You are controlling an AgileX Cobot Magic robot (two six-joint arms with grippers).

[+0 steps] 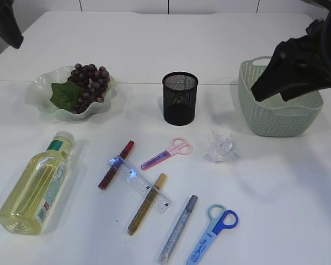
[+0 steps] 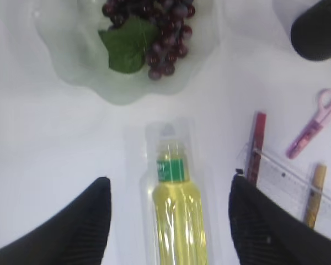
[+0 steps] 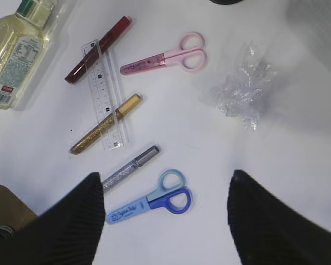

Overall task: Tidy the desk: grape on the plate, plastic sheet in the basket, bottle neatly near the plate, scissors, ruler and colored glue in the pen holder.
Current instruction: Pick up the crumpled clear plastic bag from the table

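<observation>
Desk-tidying scene, grapes already on the scalloped plate. Bottle lying on its side at front left, cap end toward the plate, base toward the near edge; long axis running roughly front to back with a slight tilt. Left gripper directly above the bottle, jaws spread wide and empty, one finger on each side of the body, so that the closing direction crosses the long axis. Right gripper likewise wide open and empty, held high over the lower right of the desk, blue scissors and silver glue pen just ahead of it, crumpled plastic sheet further forward and to the right. Basket at rear right, pen holder at rear centre. Ruler lying across red glue pen and gold glue pen; pink scissors beside them. Likely next step: withdrawal of the left arm, leaving the bottle where it lies.
</observation>
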